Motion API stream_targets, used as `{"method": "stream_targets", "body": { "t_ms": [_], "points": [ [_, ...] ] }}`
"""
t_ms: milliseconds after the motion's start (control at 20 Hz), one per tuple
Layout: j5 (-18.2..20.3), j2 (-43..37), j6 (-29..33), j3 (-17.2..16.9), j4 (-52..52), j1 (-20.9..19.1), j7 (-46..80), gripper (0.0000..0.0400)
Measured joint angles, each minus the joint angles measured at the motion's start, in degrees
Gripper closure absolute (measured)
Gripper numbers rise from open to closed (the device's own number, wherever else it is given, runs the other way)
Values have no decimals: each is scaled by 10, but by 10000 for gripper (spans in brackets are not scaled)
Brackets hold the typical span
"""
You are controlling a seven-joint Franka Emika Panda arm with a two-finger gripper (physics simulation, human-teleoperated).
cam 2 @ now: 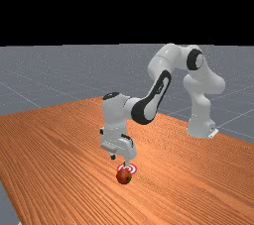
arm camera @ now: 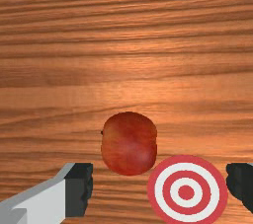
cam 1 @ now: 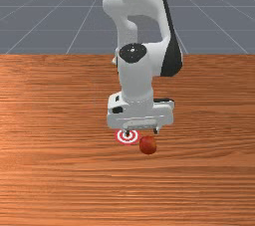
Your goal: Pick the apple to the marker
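Red apple (arm camera: 129, 143), mottled with darker patches, is found on the desk (cam 1: 60, 175), just beside the marker (arm camera: 187, 192). Contact between the two cannot be confirmed. The marker, flat and round, carries concentric red and white rings. In the front view the apple sits to the marker's right and slightly nearer the camera; in the far view it overlaps part of the rings.

Gripper (cam 1: 142, 131): spread wide, pinching nothing, and positioned above the desk. In the wrist view the apple lies forward of the line between the fingers, clear of both, while the marker lies largely between them, closer to one finger than to the other. In the front view, the finger at left overlaps the rings.

The white and grey arm (cam 2: 116, 112) reaches down over the desk, a surface of orange-brown wood with visible grain. Grey floor (cam 2: 30, 73) with pale lines extends beyond.
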Motion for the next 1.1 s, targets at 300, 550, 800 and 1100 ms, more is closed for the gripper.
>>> {"method": "stream_targets", "body": {
  "t_ms": [300,550,800,1100],
  "points": [
    [-4,65,26,7,28,31,30,0],
    [-1,76,31,6,24,34,42,107],
    [-13,4,35,-26,-90,27,42,107],
    [-29,-42,71,-66,-186,-5,18,107]
  ]
}}
